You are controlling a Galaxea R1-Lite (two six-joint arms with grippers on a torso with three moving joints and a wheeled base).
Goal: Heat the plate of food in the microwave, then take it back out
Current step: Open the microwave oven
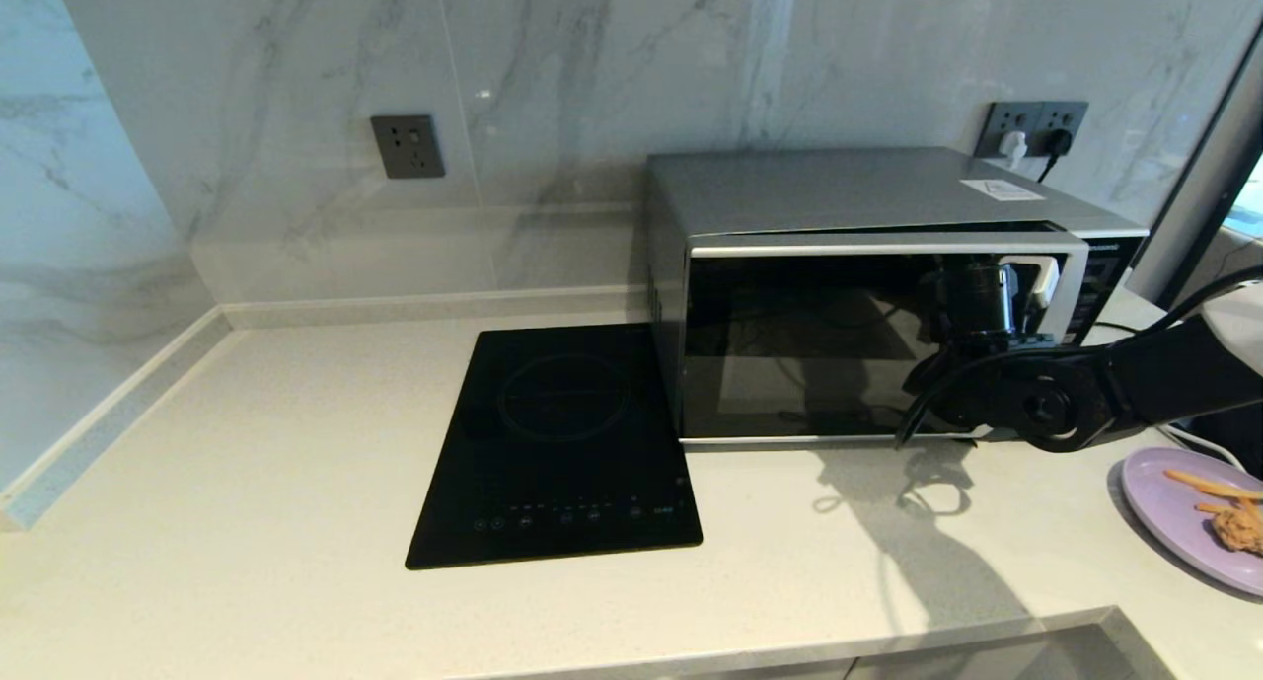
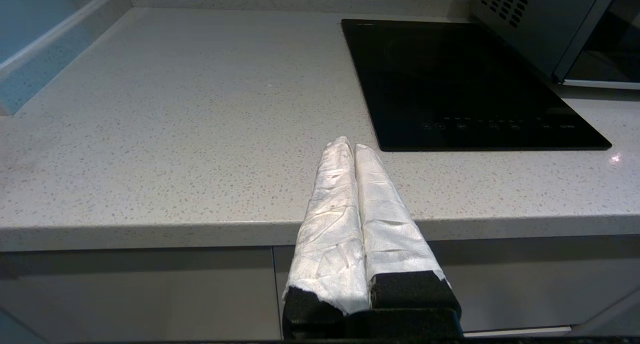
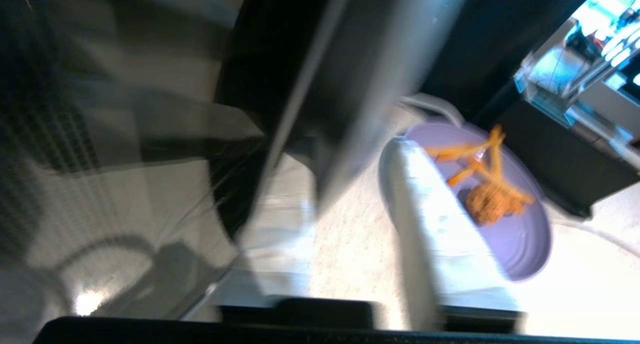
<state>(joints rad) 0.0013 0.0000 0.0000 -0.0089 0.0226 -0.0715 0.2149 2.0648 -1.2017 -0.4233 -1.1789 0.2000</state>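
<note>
Right hand (image 1: 1021,280): I see it up against the right end of the microwave door, by the handle; its taped fingers (image 3: 435,224) stand somewhat apart, and I cannot tell whether they have hold of the handle.
Microwave (image 1: 839,295): straight ahead of my right hand, on the worktop (image 1: 247,483), its door slightly ajar at the top edge as I read it.
Plate of food (image 1: 1199,517): below and to the right of my right hand, flat on the worktop, nearer me than the microwave, fries and a brown fried piece on it.
Left hand (image 2: 350,144): parked off the front edge of the worktop, fingers pressed together on nothing.
Cooktop (image 1: 562,443): left of my right hand, just beside the microwave.
</note>
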